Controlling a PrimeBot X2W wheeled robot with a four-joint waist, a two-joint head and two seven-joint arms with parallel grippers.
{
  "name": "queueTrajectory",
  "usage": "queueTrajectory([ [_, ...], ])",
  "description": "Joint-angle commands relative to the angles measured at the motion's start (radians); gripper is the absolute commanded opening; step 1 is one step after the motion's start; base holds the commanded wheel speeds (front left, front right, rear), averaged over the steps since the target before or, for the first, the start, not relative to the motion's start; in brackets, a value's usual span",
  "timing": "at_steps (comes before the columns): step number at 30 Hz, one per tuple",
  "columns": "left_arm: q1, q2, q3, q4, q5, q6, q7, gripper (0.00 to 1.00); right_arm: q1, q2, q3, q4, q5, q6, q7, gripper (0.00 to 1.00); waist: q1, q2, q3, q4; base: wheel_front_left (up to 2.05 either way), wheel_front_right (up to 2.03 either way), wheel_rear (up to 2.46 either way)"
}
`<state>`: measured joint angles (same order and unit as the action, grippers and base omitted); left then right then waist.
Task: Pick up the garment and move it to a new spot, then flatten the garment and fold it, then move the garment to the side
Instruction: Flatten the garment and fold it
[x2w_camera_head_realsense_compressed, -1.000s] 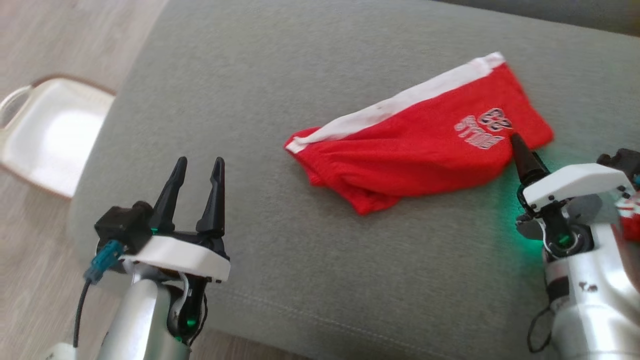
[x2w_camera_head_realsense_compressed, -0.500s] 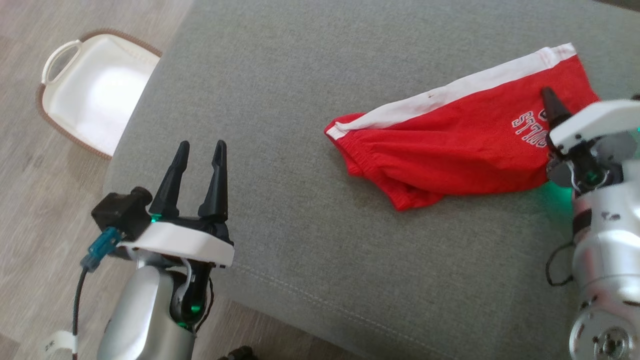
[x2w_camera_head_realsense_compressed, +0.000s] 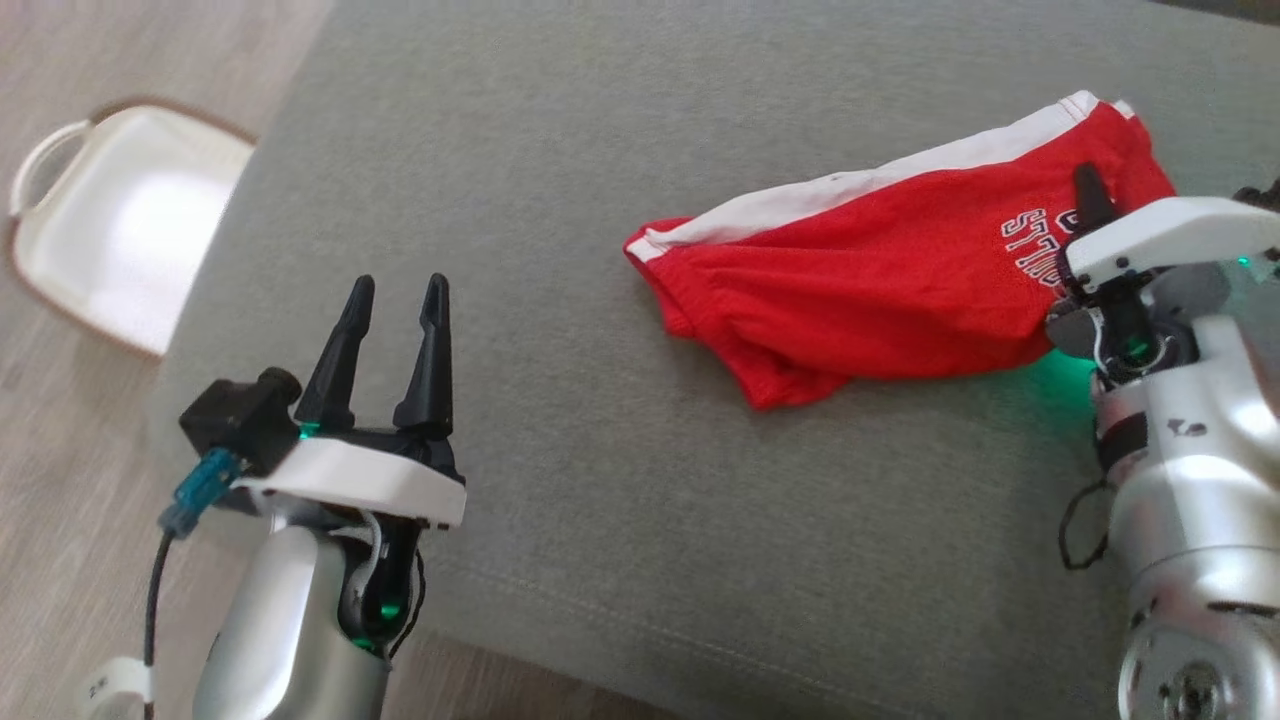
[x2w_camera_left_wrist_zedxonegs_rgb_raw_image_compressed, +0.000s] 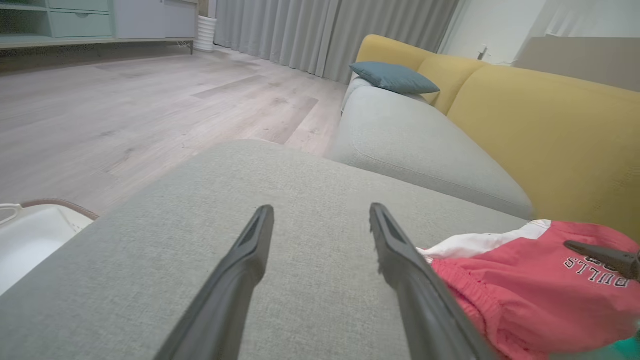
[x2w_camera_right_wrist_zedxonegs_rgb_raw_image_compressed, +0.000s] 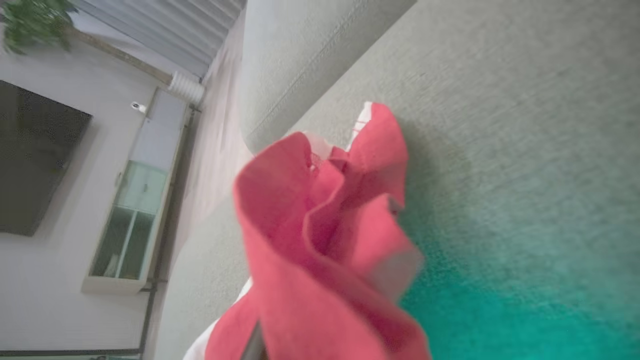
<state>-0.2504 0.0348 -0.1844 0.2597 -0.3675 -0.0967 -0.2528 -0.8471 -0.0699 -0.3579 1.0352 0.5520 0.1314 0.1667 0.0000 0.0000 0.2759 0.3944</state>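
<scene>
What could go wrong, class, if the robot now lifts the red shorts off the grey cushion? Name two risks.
1. The right gripper pinches only a bunched fold at one end of the red shorts; it may slip when lifted.
2. The left gripper stands open, apart from the cloth, so the free end may drag over the grey cushion and crumple.

Silver forearms (x2w_camera_head_realsense_compressed: 290, 640) carry white wrist plates (x2w_camera_head_realsense_compressed: 360, 485) and black tapered fingers (x2w_camera_head_realsense_compressed: 428, 350).

It was a home living room: a yellow-backed sofa (x2w_camera_left_wrist_zedxonegs_rgb_raw_image_compressed: 525, 130) with grey seats, a blue cushion (x2w_camera_left_wrist_zedxonegs_rgb_raw_image_compressed: 395, 77) at its far end, grey curtains (x2w_camera_left_wrist_zedxonegs_rgb_raw_image_compressed: 320, 35) beyond it, wood flooring (x2w_camera_left_wrist_zedxonegs_rgb_raw_image_compressed: 125, 110) and a low cabinet (x2w_camera_left_wrist_zedxonegs_rgb_raw_image_compressed: 75, 22) before it.
</scene>
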Motion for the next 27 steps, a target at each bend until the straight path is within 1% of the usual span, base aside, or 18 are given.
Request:
queueTrajectory([
  [1,-0.022,0.015,0.035,-0.028,0.013,0.0,-0.009,1.0,0.006,0.02,0.045,-0.035,0.04,-0.001,-0.021,0.0,0.0,0.0,-0.028,-0.043,0.0,0.0,0.0],
  [5,-0.008,0.015,0.044,-0.025,0.028,-0.003,-0.009,1.0,0.07,0.02,0.133,-0.079,0.174,-0.001,-0.062,0.0,0.0,0.0,-0.064,-0.103,0.0,0.0,0.0],
  [9,0.012,0.015,0.049,-0.024,0.037,-0.004,-0.009,1.0,0.157,0.02,0.2,-0.125,0.291,-0.001,-0.111,0.0,0.0,0.0,-0.099,-0.158,0.0,0.0,0.0],
  [13,0.039,0.015,0.057,-0.025,0.046,-0.004,-0.009,1.0,0.242,0.02,0.262,-0.175,0.371,-0.001,-0.158,0.0,0.0,0.0,-0.129,-0.206,0.0,0.0,0.0],
  [19,0.086,0.015,0.061,-0.026,0.059,-0.004,-0.009,1.0,0.354,0.02,0.302,-0.239,0.422,-0.001,-0.233,0.0,0.0,0.0,-0.167,-0.256,0.0,0.0,0.0],
  [24,0.108,0.015,0.057,-0.028,0.059,-0.003,-0.009,1.0,0.42,0.02,0.301,-0.263,0.438,-0.001,-0.268,0.0,0.0,0.0,-0.18,-0.267,0.0,0.0,0.0],
  [27,0.113,0.015,0.045,-0.028,0.059,-0.003,-0.009,1.0,0.433,0.02,0.301,-0.271,0.42,-0.001,-0.295,0.0,0.0,0.0,-0.181,-0.265,0.0,0.0,0.0],
])
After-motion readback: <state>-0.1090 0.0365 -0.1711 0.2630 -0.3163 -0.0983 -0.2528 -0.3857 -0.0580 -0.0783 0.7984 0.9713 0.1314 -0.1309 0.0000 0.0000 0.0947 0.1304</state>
